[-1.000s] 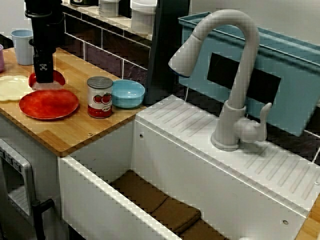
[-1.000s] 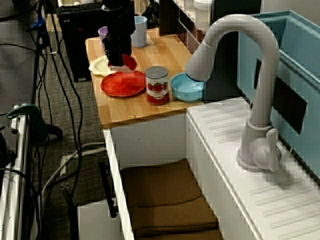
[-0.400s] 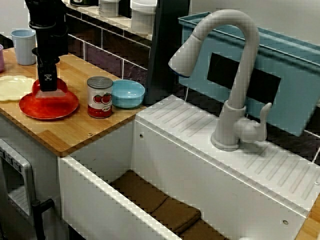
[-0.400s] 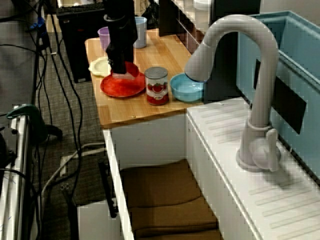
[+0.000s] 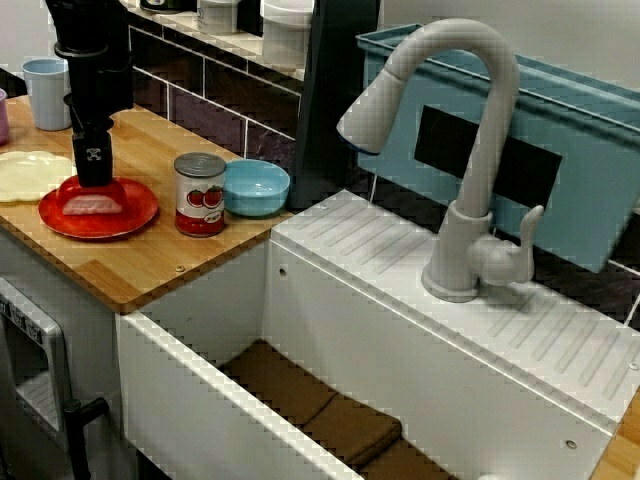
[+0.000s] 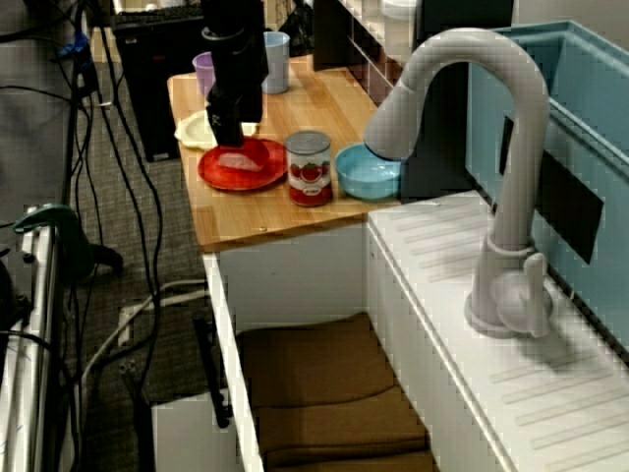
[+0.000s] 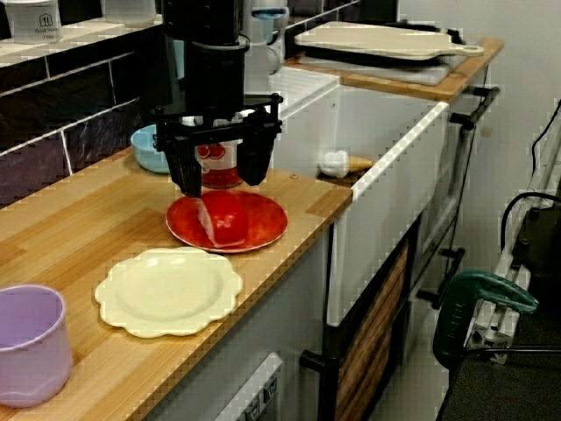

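Gripper (image 7: 223, 172): jaws apart, poised just over red food item.
Food item: sits on red plate (image 7: 265, 224).
Care: straight vertical moves look safest; tomato can (image 5: 200, 195) close by.

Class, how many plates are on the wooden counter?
2. A red plate lies under the gripper, beside the tomato can; a cream scalloped plate lies next to it. None appear hidden.

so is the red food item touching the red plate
Touching: the view from along the counter shows the red food item resting on the red plate.
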